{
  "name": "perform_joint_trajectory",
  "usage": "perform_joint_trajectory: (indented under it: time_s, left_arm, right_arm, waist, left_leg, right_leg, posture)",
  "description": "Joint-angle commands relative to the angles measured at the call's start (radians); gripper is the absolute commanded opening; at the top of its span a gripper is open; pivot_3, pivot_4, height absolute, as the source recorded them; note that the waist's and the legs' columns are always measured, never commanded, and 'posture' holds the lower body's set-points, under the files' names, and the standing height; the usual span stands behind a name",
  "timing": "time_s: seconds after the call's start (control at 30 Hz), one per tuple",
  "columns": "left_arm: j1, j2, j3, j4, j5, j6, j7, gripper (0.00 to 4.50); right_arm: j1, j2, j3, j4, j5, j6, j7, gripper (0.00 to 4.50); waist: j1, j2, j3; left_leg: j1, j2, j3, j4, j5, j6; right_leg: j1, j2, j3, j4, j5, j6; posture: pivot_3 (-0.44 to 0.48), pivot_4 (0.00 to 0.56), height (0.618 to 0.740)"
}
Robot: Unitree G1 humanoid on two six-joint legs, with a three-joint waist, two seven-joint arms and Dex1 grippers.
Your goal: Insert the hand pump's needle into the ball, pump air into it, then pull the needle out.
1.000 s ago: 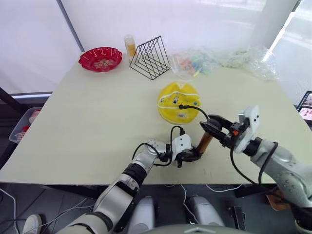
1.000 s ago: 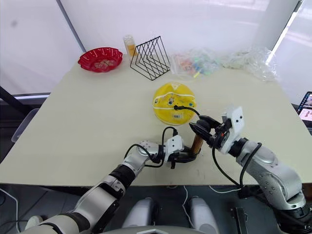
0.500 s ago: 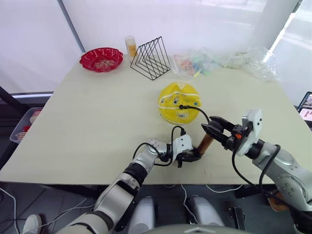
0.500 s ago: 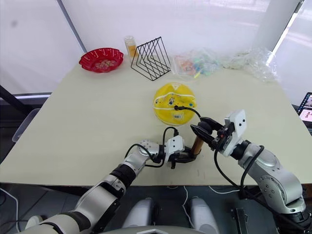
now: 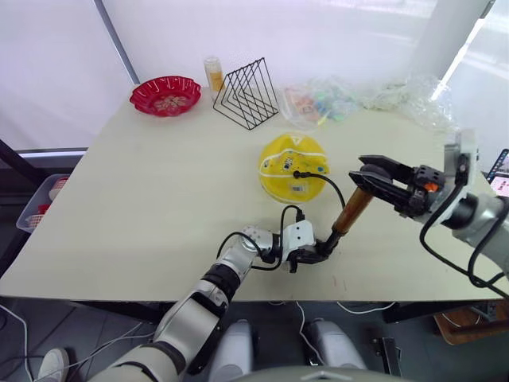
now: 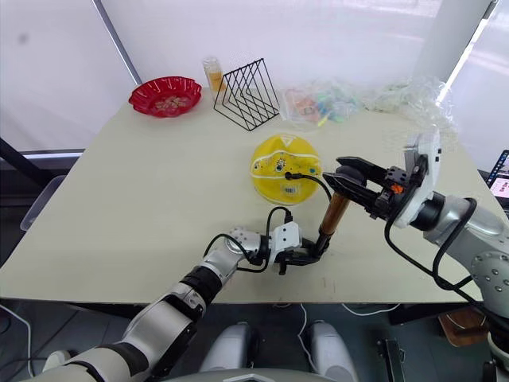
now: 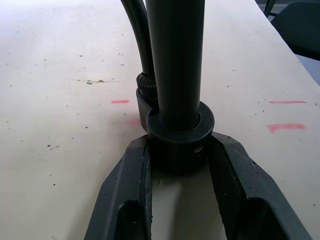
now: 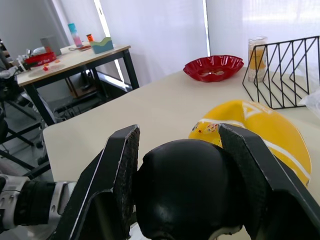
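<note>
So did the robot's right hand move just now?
Yes. The right gripper, shut on the hand pump handle, has risen and swung out to the robot's right, away from the ball, which stayed put. The pump looks stretched longer.

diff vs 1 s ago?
The right gripper, shut on the black handle, pulled it up and rightward, extending the hand pump. The left gripper still clamps the pump's base. The ball, with the needle in it, stayed put.

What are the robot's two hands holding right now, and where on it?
Both hold the hand pump. The left tool clamps its black bottom cap against the table; the right tool grips the black handle at the top.
</note>
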Motion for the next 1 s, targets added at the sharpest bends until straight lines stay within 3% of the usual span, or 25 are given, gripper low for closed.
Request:
perform_joint_trajectory:
  time_s: [0.03, 0.13, 0.37, 1.0]
  left_arm:
    - [0.029, 0.022, -0.036, 0.075, 0.066, 0.023, -0.002, 1.15]
    - [0.028, 0.022, -0.035, 0.077, 0.066, 0.022, -0.002, 1.15]
    - [0.033, 0.022, -0.035, 0.092, 0.062, -0.003, -0.021, 1.15]
    - [0.04, 0.02, -0.036, 0.117, 0.07, -0.016, -0.013, 1.15]
  right_arm:
    - [-0.035, -0.028, -0.101, 0.0, 0.011, -0.013, -0.03, 2.03]
    - [-0.036, -0.029, -0.103, 0.0, 0.016, -0.007, -0.034, 2.03]
    - [-0.149, -0.147, -0.203, 0.082, 0.151, 0.064, -0.048, 2.03]
    - [-0.253, -0.19, -0.219, 0.131, 0.247, 0.131, -0.099, 2.03]
  waist:
    - [0.0, 0.0, 0.0]
    - [0.0, 0.0, 0.0]
    - [0.0, 0.002, 0.003]
    - [0.001, 0.003, 0.004]
  left_leg:
    - [0.0, 0.0, 0.0, 0.0, 0.0, 0.0]
    - [0.0, 0.0, 0.0, 0.0, 0.0, 0.0]
    - [0.0, 0.0, 0.0, 0.0, 0.0, 0.0]
    - [-0.005, 0.0, 0.001, -0.002, -0.004, 0.006]
  right_leg:
    - [0.0, 0.0, 0.0, 0.0, 0.0, 0.0]
    - [0.0, 0.0, 0.0, -0.001, 0.0, 0.0]
    - [0.0, -0.001, 0.0, -0.001, 0.0, 0.0]
    - [-0.001, -0.001, 0.0, -0.008, 0.004, -0.001]
  posture:
    - [0.0, 0.15, 0.735]
    - [0.0, 0.15, 0.735]
    - [0.0, 0.15, 0.735]
    - [0.0, 0.15, 0.735]
